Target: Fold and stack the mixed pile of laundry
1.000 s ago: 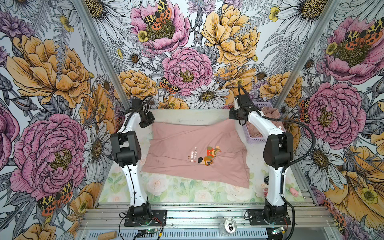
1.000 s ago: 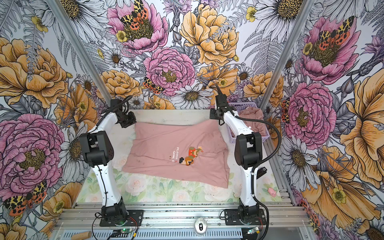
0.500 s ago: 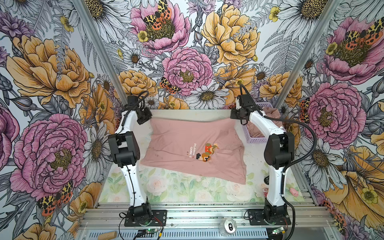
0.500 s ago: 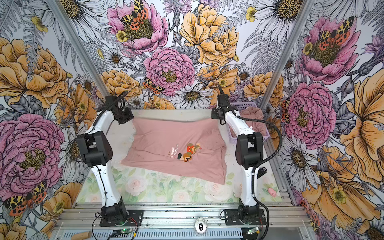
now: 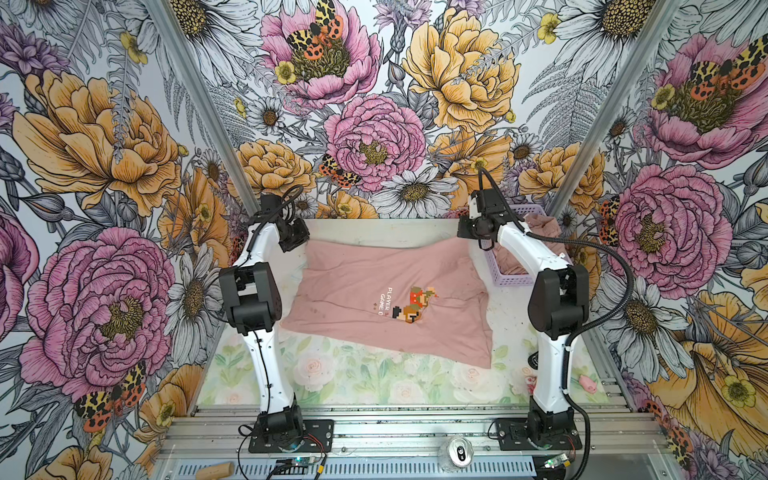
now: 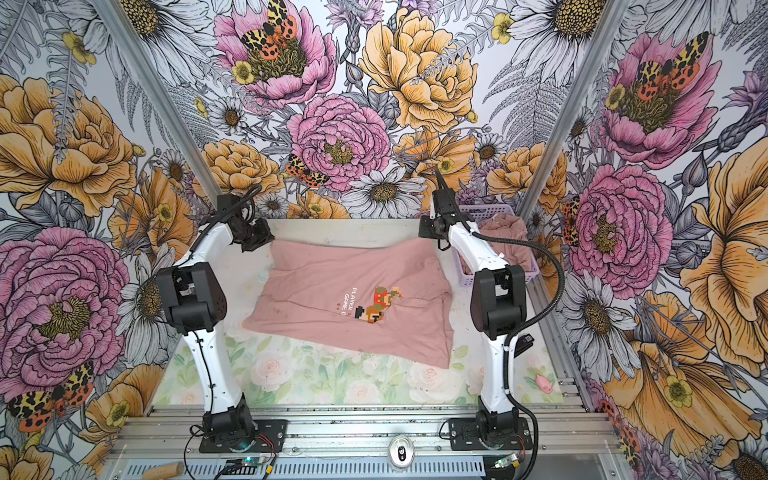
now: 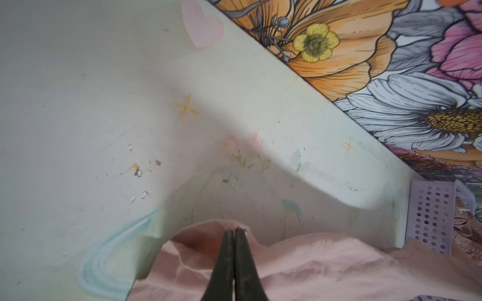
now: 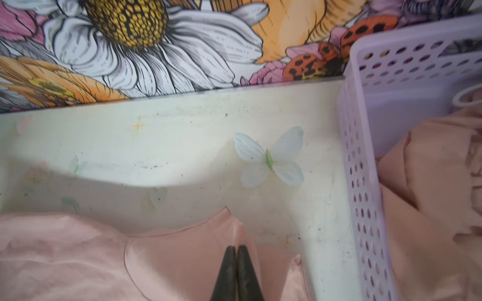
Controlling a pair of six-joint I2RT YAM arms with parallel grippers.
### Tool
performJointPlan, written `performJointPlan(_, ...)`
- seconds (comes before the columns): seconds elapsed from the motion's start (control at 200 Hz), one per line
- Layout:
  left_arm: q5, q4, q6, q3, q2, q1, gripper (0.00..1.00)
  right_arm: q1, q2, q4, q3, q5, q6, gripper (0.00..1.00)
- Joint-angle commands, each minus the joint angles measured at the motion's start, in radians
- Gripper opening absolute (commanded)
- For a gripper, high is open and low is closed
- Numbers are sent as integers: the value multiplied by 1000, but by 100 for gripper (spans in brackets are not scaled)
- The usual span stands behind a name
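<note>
Shifted toward the back wall since earlier: T-shirt (image 5: 365,274), far corners clamped in left gripper (image 7: 234,232) and right gripper (image 8: 236,249).

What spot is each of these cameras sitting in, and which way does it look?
Top views: twin cameras high overhead, looking down at the T-shirt on the table; the left arm and right arm show whole.
Left wrist: on the left arm, facing the back wall past the left gripper, shut on the T-shirt's edge.
Right wrist: likewise past the right gripper, also pinching the T-shirt; lavender basket alongside.
Shared: both wrist views catch the T-shirt and basket.
</note>
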Motion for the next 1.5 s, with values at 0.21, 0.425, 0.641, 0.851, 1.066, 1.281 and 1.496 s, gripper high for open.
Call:
performJointPlan(0.21,11,67,38,-333,-236,25,0,102,-305,40,-411,-1,48,0)
performJointPlan(0.425,9,71,51,-437,-283,36,0,113,-445,56,-624,23,87,0)
performJointPlan(0.641,-27,71,65,-528,-318,82,0,121,-525,70,-763,5,110,0)
performJointPlan(0.851,-32,75,68,-552,-318,84,0,127,-566,88,-842,25,126,0)
performJointPlan(1.066,-29,77,69,-556,-330,85,0,126,-647,86,-839,76,130,0)
performJointPlan(1.281,-35,75,72,-552,-335,87,0,127,-687,73,-859,55,142,0)
performJointPlan(1.496,-67,75,59,-579,-343,93,0,130,-707,77,-934,48,170,0)
